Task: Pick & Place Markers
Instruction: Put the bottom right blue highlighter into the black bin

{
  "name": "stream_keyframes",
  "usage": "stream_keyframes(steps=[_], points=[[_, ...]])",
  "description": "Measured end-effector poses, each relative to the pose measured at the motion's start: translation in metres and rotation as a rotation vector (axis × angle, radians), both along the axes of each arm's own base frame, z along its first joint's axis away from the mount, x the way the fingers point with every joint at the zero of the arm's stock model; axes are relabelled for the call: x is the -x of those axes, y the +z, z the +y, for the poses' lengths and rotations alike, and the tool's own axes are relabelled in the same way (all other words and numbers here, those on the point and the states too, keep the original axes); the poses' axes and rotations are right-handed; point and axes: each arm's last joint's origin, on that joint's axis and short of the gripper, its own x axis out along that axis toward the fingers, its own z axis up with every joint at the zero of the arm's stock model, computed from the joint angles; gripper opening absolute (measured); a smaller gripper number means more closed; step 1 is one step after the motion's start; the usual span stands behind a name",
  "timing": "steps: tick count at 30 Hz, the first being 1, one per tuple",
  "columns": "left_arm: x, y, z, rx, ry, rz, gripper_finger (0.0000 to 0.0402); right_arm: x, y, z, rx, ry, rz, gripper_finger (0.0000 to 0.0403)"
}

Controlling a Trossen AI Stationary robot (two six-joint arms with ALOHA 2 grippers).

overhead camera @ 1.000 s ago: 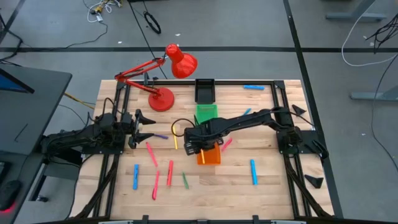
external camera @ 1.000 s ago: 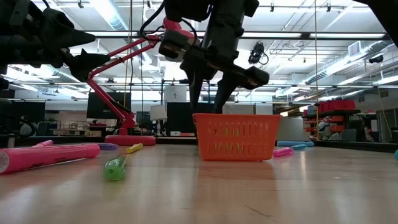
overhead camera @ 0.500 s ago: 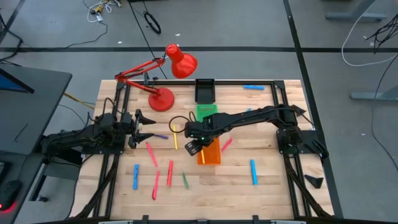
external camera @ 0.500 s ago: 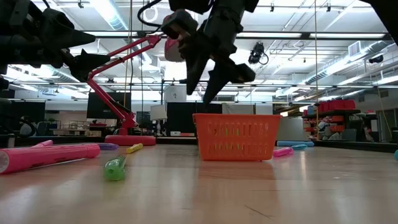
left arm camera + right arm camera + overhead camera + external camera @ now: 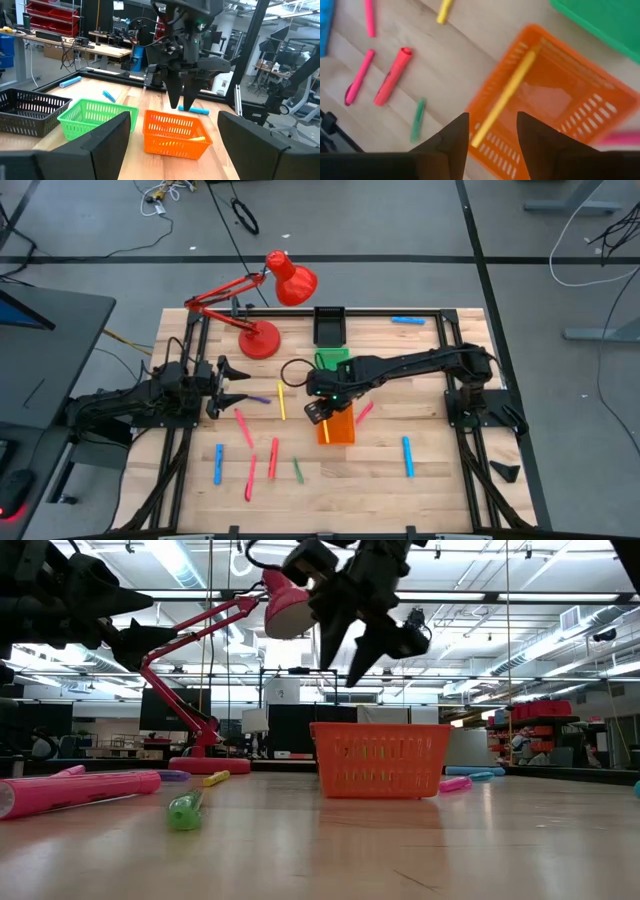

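My right gripper [image 5: 347,662] hangs open and holds nothing above the left side of the orange basket [image 5: 338,429]. A yellow marker [image 5: 506,97] lies slanted inside that basket. Loose markers lie flat on the table: a yellow one [image 5: 281,402], pink ones [image 5: 243,428] [image 5: 273,457] [image 5: 250,477], a blue one [image 5: 218,463], a green one [image 5: 297,470], another blue one [image 5: 408,455] and a purple one [image 5: 259,399]. My left gripper [image 5: 240,385] waits open at the table's left side, pointing level toward the middle.
A green basket [image 5: 332,363] and a black basket [image 5: 329,325] stand beyond the orange one toward the far edge. A red desk lamp [image 5: 262,338] stands at the far left. More markers [image 5: 364,410] lie at the far right [image 5: 407,320] and beside the orange basket.
My right gripper has risen from just over the orange basket's rim to well above it, rolling about its own axis as it went. Its fingers have stayed apart. The yellow marker stays in the basket.
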Motion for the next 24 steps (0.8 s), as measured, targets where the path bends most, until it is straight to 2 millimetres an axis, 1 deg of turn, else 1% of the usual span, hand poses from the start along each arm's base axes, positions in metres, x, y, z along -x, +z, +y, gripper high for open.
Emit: stream_keyframes(steps=[5,10,18,24], points=[[0.0,0.0,0.0,-0.001,0.0,-0.002,0.0307,0.018,0.004,0.009,-0.028,-0.052,0.02,0.0167],[0.0,0.0,0.0,-0.001,0.0,-0.001,0.0307,0.032,0.01,0.018,-0.041,-0.073,0.021,0.0167],[0.0,0.0,0.0,-0.001,0.0,-0.001,0.0307,0.051,0.024,0.034,-0.03,-0.138,0.047,0.0167],[0.0,0.0,0.0,0.0,0.0,-0.001,0.0307,0.061,0.027,0.047,-0.041,-0.179,0.092,0.0167]])
